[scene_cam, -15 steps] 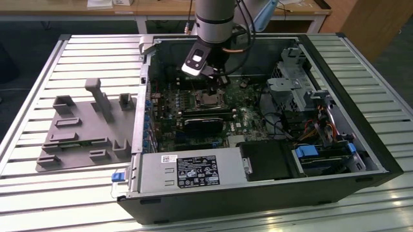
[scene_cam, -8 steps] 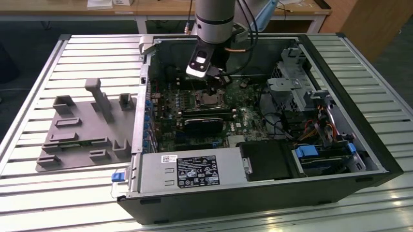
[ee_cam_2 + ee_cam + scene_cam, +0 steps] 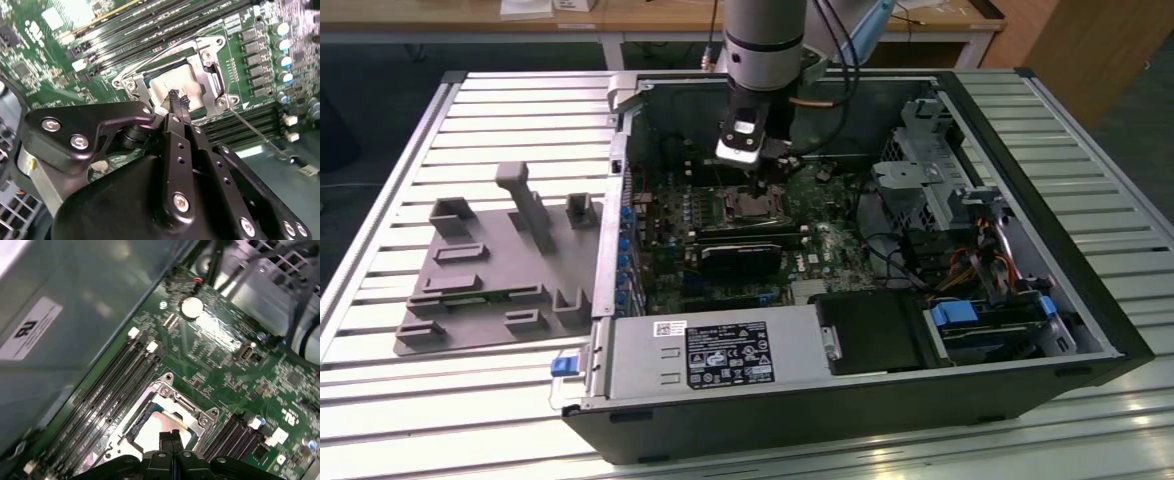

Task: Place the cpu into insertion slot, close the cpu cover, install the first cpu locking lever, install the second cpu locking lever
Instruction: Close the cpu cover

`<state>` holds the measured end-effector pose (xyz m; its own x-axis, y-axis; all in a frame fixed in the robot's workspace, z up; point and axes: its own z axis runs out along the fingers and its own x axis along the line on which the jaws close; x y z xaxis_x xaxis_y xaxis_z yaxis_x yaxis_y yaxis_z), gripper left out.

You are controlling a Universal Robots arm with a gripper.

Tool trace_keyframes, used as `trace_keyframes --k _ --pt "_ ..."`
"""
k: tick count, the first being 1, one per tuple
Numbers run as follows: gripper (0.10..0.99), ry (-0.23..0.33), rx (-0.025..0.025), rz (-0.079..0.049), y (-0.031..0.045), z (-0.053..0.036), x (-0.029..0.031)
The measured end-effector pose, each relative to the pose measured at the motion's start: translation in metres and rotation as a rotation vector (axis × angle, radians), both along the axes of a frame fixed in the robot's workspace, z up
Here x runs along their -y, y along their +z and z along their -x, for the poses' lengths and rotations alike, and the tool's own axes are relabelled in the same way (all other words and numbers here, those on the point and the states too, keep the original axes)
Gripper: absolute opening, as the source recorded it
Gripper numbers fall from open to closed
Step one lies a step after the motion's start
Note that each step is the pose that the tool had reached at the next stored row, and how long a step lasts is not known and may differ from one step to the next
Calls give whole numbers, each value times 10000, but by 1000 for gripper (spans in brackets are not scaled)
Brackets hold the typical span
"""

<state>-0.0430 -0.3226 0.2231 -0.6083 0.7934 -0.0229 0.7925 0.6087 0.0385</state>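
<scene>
The cpu [image 3: 165, 86], a pale metal square, sits in the insertion slot [image 3: 754, 206] on the green board. The silvery cpu cover [image 3: 209, 75] lies flat around the chip, which shows through its window. One thin locking lever rod [image 3: 255, 131] juts out from a socket corner over the board. A second lever wire [image 3: 185, 42] arcs along the socket's other side. My gripper [image 3: 176, 98] is shut with nothing held, its tips just above the chip's edge. In the first wrist view the gripper [image 3: 172, 436] hangs over the cpu [image 3: 150, 436] and cover [image 3: 186, 409].
Long black memory slots [image 3: 107, 395] run beside the socket, and a black card [image 3: 736, 258] lies below it in the exterior view. The case walls [image 3: 620, 140], power supply [image 3: 707, 355], drive cages [image 3: 921, 170] and cables [image 3: 907, 255] surround the board. A grey fixture [image 3: 494, 270] rests on the table.
</scene>
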Motion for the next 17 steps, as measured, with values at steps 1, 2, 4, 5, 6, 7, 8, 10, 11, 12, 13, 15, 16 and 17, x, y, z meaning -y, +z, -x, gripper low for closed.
trace_keyframes --k 1,2,4,5,6,7,8,10,11,12,13,15,16,17 --pt "102 190 0 0 -1 0 0" --pt "102 377 0 0 -2 0 0" --pt "102 731 0 0 -4 0 0" --pt "102 915 0 0 -4 0 0" --pt "102 1095 0 0 -5 0 0" --pt "102 1275 0 0 -6 0 0" --pt "102 1465 1 -1 -7 0 0" --pt "102 1825 1 -1 -9 0 0" --pt "102 2011 0 -1 -9 0 0" --pt "102 2190 0 0 -10 0 0" --pt "102 2371 0 0 -11 0 0" --pt "102 2730 0 0 -13 0 0" --pt "102 2911 0 0 -14 0 0" --pt "102 3095 0 0 -15 0 0"
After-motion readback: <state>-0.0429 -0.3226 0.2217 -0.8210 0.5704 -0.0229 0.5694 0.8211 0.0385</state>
